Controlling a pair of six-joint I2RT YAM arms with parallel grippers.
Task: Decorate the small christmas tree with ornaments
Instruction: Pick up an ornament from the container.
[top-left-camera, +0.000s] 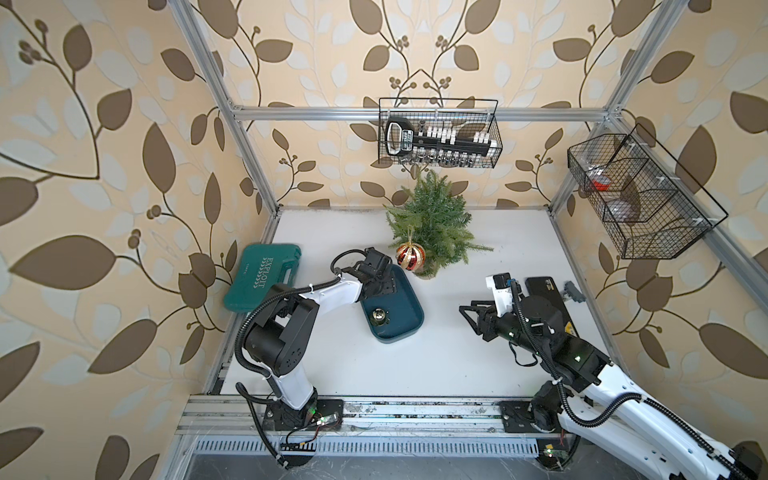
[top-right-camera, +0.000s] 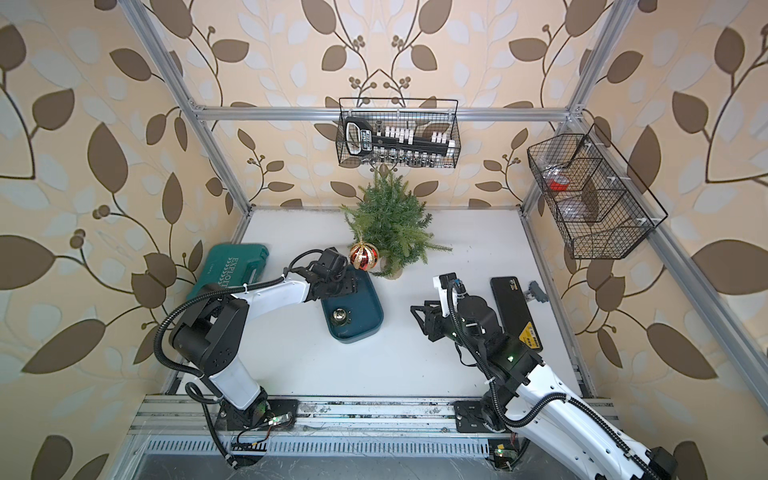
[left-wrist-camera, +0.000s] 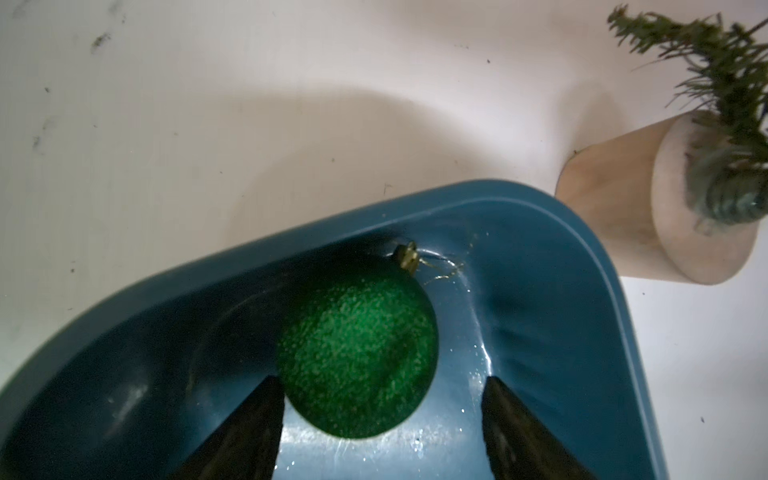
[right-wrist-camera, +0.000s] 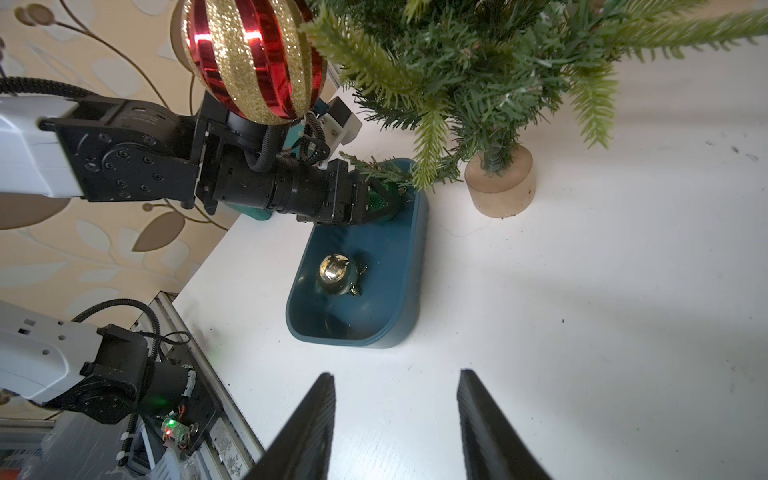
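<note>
While the small bushy green fir (top-left-camera: 432, 220) stands upright on its pale round base at the far middle of the white tabletop (top-left-camera: 415, 365), a large red bauble with glittery gold stripes (top-left-camera: 410, 256) hangs from its near-left branches; beside it, a dark teal oblong tray (top-left-camera: 405, 303) holds a glittery green bauble (left-wrist-camera: 357, 357) at its far end and a small shiny gold bauble (top-left-camera: 379, 316) nearer; the left tool (left-wrist-camera: 383, 380) is spread around the green bauble, one finger at its side, the other apart; the right tool (right-wrist-camera: 395, 372) stands open at the right.
</note>
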